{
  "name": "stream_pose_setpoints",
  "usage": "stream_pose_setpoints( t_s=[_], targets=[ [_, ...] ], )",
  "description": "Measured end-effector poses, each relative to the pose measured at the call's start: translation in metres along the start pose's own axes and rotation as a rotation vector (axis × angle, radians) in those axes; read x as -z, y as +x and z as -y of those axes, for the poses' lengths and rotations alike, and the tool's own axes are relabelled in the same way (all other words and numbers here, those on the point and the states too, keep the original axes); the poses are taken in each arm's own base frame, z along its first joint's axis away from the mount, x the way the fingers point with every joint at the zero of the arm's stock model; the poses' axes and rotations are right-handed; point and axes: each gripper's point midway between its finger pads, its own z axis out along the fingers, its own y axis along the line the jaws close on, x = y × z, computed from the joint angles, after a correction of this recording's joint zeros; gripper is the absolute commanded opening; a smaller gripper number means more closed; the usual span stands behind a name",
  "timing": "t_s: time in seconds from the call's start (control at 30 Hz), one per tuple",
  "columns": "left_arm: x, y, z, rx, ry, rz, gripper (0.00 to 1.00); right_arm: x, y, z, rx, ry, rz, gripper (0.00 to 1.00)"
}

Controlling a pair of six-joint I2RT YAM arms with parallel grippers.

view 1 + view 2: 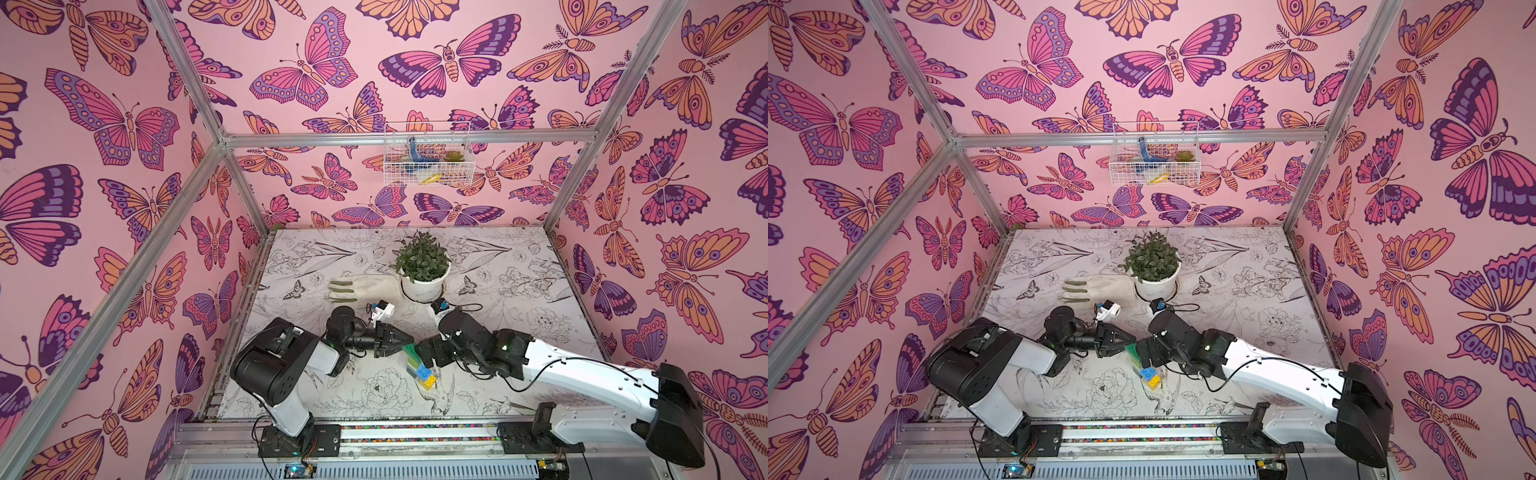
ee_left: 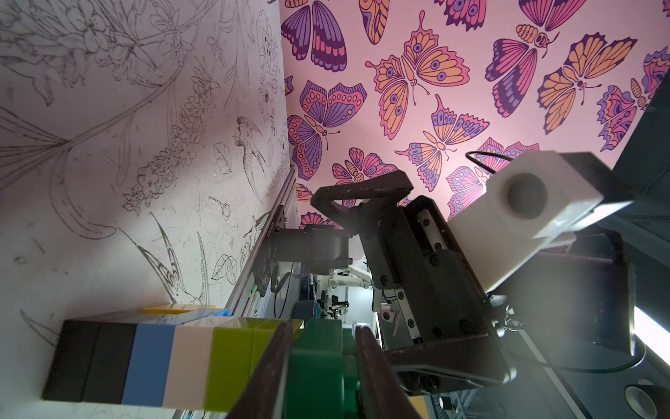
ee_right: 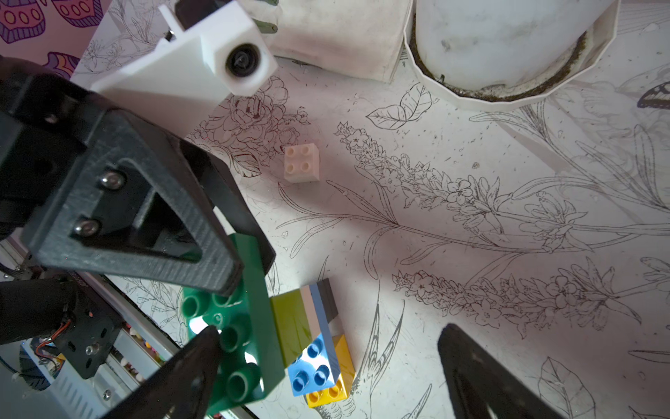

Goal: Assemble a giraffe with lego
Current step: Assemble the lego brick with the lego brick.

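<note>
The giraffe (image 1: 420, 370) (image 1: 1148, 374) stands near the table's front middle: black and yellow legs, blue body (image 3: 314, 366), white and lime neck (image 2: 232, 362). A dark green brick (image 2: 319, 366) (image 3: 250, 319) rests against the top of the lime neck. My left gripper (image 1: 406, 340) (image 2: 322, 328) reaches in from the left and is shut on that green brick. Just right of the figure, my right gripper (image 1: 424, 353) (image 3: 330, 330) stands open, its fingers (image 3: 195, 362) wide apart on either side of the figure; one lies over the green brick's studs. A loose white lego brick (image 3: 302, 162) lies on the table beyond.
A potted plant (image 1: 423, 266) in a white pot stands at mid-table. A pale glove (image 1: 365, 289) lies to its left, close behind the left wrist. A wire basket (image 1: 428, 153) hangs on the back wall. A metal rail (image 1: 415, 434) runs along the front edge.
</note>
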Motion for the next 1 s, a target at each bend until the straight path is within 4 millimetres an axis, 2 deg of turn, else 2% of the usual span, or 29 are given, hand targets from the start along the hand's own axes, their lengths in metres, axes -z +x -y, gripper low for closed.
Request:
stream_pose_setpoints(
  t_s=[0.23,0.93,1.0],
  targets=[
    [0.002,0.001,-0.004,0.031,-0.035,-0.026,0.0,-0.002,0.003,0.0,-0.006,-0.003,-0.01,0.95],
    [0.003,0.0,-0.006,-0.019,-0.016,-0.055,0.0,-0.01,0.001,-0.002,-0.047,-0.032,-0.01,0.92],
    [0.003,0.0,-0.006,-0.019,-0.016,-0.055,0.03,-0.01,0.001,-0.002,-0.05,-0.034,-0.011,0.92]
  ],
)
